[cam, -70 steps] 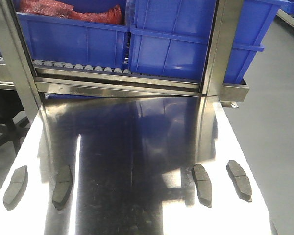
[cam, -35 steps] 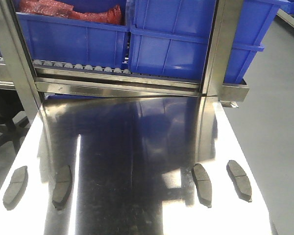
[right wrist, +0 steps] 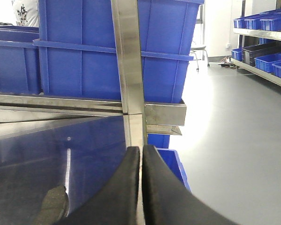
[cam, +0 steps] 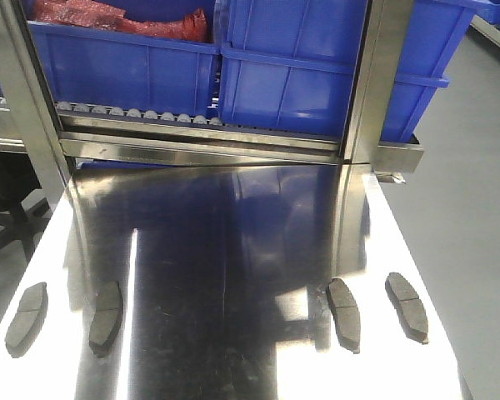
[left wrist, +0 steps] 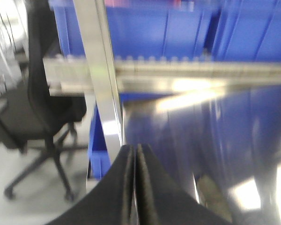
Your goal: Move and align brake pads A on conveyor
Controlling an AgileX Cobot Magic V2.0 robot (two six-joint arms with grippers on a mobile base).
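The black left tool [left wrist: 136, 154] and right tool [right wrist: 141, 152] are held level over the shiny steel table [cam: 233, 250], both pressed together. Four dark grey curved brake pads [cam: 26, 315] [cam: 106, 317] [cam: 344, 314] [cam: 407, 306] are laid along its near edge, one [right wrist: 51, 204] left of the right tool.

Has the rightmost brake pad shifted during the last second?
No. The rightmost brake pad keeps the same spot and angle relative to the steel post.
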